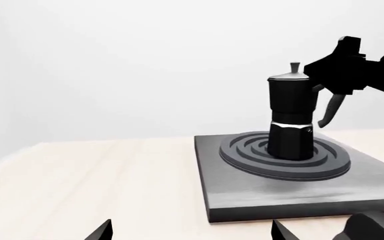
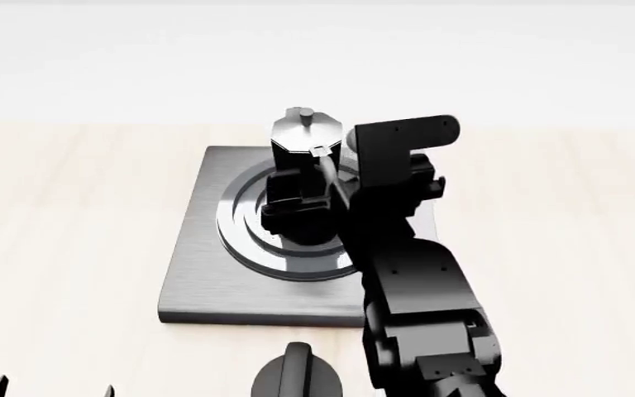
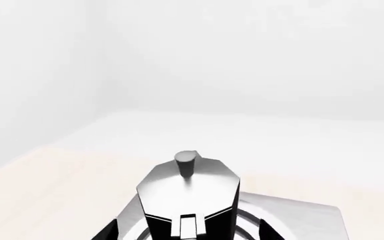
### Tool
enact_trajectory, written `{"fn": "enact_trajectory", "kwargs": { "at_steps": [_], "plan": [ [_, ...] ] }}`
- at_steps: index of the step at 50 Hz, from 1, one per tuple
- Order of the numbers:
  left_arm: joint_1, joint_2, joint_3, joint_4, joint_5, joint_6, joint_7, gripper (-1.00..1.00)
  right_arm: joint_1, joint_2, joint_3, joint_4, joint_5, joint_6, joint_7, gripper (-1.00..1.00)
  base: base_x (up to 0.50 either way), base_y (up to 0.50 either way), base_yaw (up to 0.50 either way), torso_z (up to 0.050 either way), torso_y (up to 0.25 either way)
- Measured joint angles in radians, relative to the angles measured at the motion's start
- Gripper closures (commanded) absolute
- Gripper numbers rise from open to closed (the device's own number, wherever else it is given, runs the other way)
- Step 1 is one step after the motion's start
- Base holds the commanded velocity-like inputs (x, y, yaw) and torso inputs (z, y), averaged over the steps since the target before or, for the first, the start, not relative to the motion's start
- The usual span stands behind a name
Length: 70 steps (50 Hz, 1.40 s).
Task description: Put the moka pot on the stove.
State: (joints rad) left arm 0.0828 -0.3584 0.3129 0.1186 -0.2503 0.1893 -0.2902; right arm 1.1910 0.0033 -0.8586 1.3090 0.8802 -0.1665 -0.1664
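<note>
The tall shiny black moka pot (image 1: 290, 117) stands upright in the middle of the flat grey metal stove (image 1: 299, 187). The right gripper (image 1: 332, 82), at its 3 o'clock, looks closed on the handle. The pot seems hard, heavy and slippery, so hold the handle.

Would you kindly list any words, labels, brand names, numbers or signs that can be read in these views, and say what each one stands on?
None: no readable text shows in any view.
The moka pot is plain glossy black with a bare silvery lid.
The stove is unmarked grey metal with bare rings.
The black knob near it shows no markings.
The right gripper and its arm carry no label.
</note>
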Motion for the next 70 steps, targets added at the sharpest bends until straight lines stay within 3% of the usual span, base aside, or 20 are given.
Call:
{"fn": "enact_trajectory", "kwargs": {
  "at_steps": [17,44,70],
  "plan": [
    [0.000,-0.003,0.007,0.004,0.003,0.000,-0.004,-1.00,-0.024,0.014,0.017,-0.028,-0.017,-0.070,-0.015,-1.00,0.00,0.00,0.00,0.000,0.000],
    [-0.014,-0.003,0.017,0.001,0.000,-0.002,-0.005,-1.00,-0.242,0.326,-0.041,-0.822,-0.048,0.048,0.304,-1.00,0.00,0.00,0.00,0.000,0.000],
    [-0.017,-0.007,0.026,0.002,-0.004,0.000,-0.005,-1.00,-0.333,0.501,-0.070,-1.252,-0.093,0.095,0.483,-1.00,0.00,0.00,0.00,0.000,0.000]
  ]
}}
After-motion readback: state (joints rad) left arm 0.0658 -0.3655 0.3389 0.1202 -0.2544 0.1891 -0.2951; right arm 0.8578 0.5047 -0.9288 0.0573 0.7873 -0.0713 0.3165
